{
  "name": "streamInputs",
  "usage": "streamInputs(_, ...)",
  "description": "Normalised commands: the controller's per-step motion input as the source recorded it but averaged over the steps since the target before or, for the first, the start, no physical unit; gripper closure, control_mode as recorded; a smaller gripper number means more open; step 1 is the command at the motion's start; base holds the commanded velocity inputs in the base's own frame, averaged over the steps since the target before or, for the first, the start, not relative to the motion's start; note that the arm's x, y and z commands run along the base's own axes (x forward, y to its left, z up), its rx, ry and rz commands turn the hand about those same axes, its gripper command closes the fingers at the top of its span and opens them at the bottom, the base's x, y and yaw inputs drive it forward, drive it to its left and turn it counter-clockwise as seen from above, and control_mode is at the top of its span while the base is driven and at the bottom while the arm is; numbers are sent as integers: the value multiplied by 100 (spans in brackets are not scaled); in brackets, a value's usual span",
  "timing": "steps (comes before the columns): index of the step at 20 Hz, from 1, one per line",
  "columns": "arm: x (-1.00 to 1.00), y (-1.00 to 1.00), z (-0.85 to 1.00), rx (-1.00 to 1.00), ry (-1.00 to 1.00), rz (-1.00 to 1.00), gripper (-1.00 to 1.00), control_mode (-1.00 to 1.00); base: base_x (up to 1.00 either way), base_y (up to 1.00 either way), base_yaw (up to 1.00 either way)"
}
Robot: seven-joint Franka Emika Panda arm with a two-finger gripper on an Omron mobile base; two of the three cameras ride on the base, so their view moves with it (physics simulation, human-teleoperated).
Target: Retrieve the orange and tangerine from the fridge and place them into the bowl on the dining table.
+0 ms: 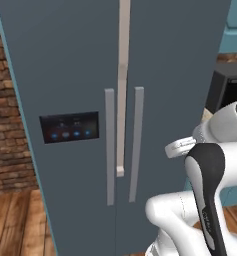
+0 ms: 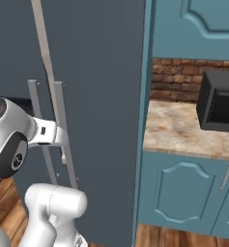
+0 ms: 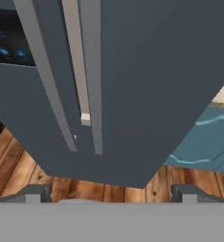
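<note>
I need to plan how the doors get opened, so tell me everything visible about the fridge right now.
The fridge is a tall slate-grey two-door unit with a matte finish. Both doors look shut, meeting at a pale strip down the middle. Two long grey vertical handles flank that seam. The left door carries a black panel with blue lights. It stands on a wooden floor, brick wall to its left, teal cabinets to its right. The end effector, fingers spread, faces it without touching.
</note>
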Motion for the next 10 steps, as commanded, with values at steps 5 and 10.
streamInputs(5,0,0,0,0,0,0,-100,100,-40,5,0)
streamInputs(10,0,0,0,0,0,0,-100,100,-41,26,0)
